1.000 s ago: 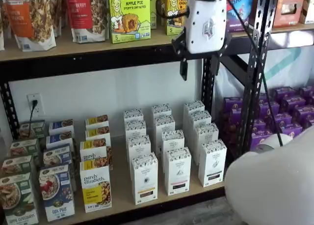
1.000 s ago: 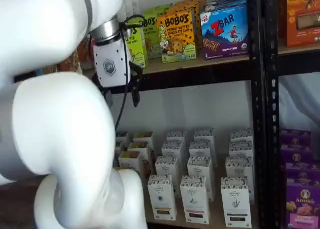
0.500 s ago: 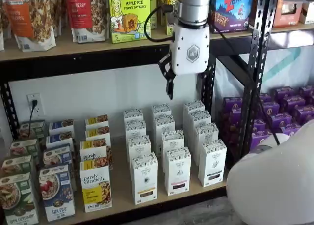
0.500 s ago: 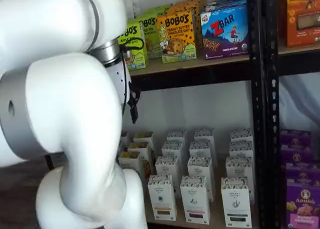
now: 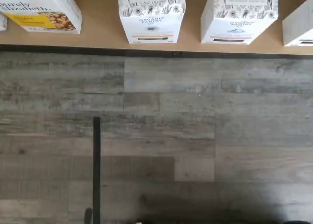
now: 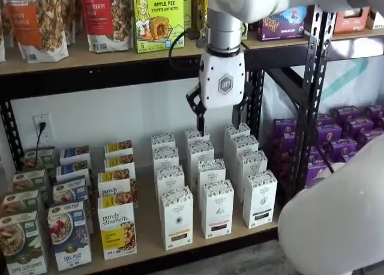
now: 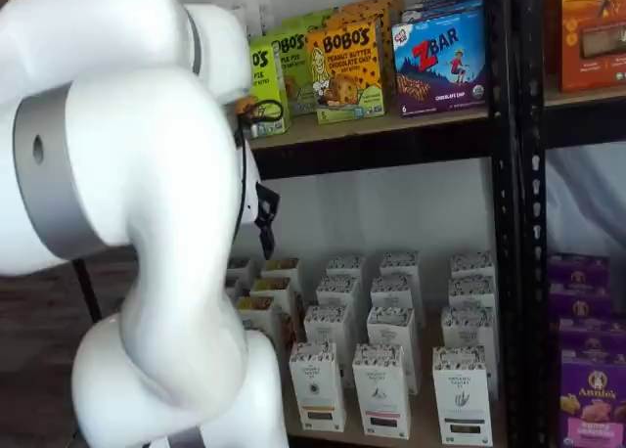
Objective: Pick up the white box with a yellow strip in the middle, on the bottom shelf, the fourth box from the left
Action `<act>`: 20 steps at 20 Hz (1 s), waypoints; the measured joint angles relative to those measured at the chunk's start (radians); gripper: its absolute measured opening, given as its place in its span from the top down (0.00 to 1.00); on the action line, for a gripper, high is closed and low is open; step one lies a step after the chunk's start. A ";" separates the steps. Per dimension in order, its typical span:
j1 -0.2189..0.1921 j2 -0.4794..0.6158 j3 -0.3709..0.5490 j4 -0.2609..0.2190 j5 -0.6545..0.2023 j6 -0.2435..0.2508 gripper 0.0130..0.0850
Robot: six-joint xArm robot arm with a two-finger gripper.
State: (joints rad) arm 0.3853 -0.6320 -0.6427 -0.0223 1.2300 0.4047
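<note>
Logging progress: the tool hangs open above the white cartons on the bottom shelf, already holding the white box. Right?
Not quite. In a shelf view the tool hangs open above the cartons on the bottom shelf, but it holds nothing. The white box stands on the board in the front row, untouched.

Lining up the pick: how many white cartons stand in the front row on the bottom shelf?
3. The white box with the tan strip is leftmost, a second carton in the middle, a third carton rightmost; none looks hidden.
</note>
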 joint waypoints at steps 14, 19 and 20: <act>0.030 0.182 0.062 -0.040 -0.288 0.058 0.00; 0.033 0.270 0.064 -0.036 -0.391 0.063 0.00; 0.033 0.292 0.061 -0.038 -0.412 0.064 0.00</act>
State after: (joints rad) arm 0.4187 -0.3405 -0.5816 -0.0599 0.8178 0.4691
